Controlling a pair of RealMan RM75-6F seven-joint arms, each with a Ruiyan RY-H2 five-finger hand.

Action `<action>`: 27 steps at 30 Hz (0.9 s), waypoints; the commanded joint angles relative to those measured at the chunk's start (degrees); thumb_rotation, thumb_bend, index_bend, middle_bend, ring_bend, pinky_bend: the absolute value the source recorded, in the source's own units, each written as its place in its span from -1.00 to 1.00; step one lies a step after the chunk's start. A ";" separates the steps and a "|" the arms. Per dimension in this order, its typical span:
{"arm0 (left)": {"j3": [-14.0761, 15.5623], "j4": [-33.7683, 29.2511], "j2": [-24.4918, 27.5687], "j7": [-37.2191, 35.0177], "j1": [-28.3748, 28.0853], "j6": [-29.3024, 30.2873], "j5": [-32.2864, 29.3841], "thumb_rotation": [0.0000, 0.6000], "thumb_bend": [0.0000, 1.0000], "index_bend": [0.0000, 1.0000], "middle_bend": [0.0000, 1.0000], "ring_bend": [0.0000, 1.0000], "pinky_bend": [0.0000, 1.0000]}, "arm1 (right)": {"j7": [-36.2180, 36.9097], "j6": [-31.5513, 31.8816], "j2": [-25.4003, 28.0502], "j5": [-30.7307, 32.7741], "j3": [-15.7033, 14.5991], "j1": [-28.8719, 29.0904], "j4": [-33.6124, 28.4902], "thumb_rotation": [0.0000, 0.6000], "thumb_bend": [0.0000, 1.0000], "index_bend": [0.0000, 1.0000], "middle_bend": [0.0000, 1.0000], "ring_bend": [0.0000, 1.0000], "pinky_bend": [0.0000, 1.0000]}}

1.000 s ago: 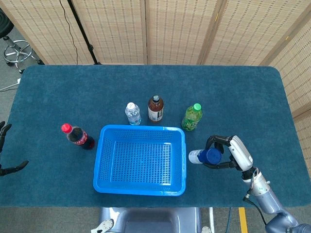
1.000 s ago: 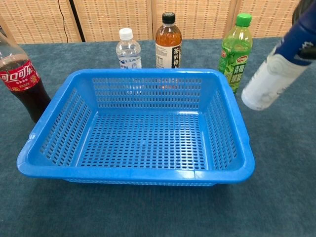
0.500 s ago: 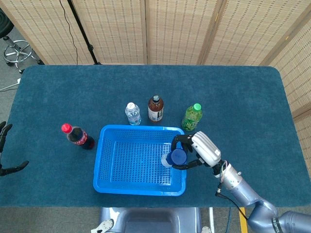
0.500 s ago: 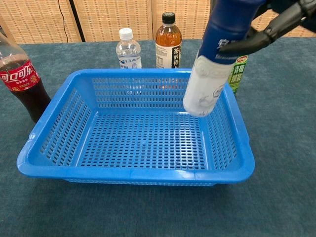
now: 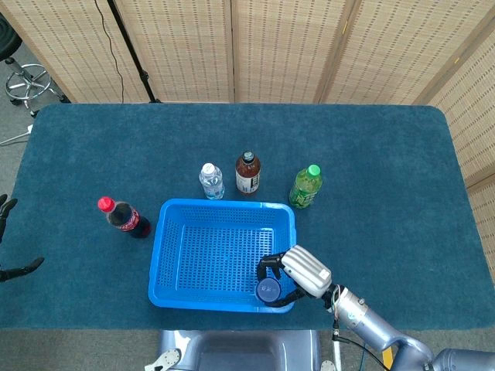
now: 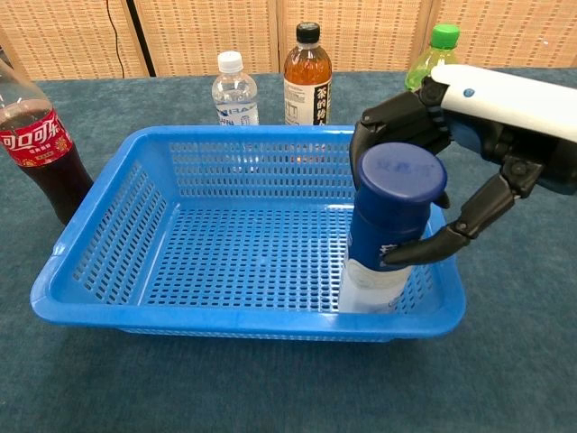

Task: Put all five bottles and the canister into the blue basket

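The right hand [image 6: 451, 171] has carried the blue-capped canister [image 6: 389, 230] from the table right of the blue basket [image 5: 224, 255] into the basket's near right corner. A second ago the canister hung tilted outside the rim; now it stands upright, its white base on or just above the mesh floor. The first of five items is nearly placed, though not yet released.

The right hand holds the canister around its blue upper part, fingers behind it, thumb [image 6: 433, 244] in front. Its forearm reaches in from the right, over the rim.

Still on the table: the cola bottle [image 5: 124, 217] left of the basket, and the water bottle [image 5: 210, 181], brown tea bottle [image 5: 247, 172] and green tea bottle [image 5: 305, 186] beyond its far edge. A fifth bottle is not visible.

The left hand [image 5: 11, 255] is barely visible at the far left edge, fingers apart, holding nothing.
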 commanded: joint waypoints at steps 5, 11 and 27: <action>0.02 -0.02 -0.07 0.15 -0.13 -0.28 -0.08 1.00 -0.92 -1.00 -1.00 -1.00 -1.00 | -0.40 1.55 1.59 -0.26 -1.33 -0.99 -0.70 1.00 -0.96 -0.87 -0.98 -0.99 -0.58; 0.02 -0.08 -0.16 0.13 -0.22 -0.12 0.43 1.00 -0.92 -1.00 -1.00 -1.00 -1.00 | -2.00 6.96 4.50 1.34 0.40 -3.67 -3.54 1.00 -1.00 -0.98 -1.00 -1.00 -0.68; 0.65 0.82 0.18 -1.40 0.81 1.94 2.66 1.00 -0.92 -1.00 -1.00 -1.00 -1.00 | 10.10 4.61 15.62 22.18 9.70 -6.43 0.38 1.00 -1.00 -1.00 -1.00 -1.00 -1.00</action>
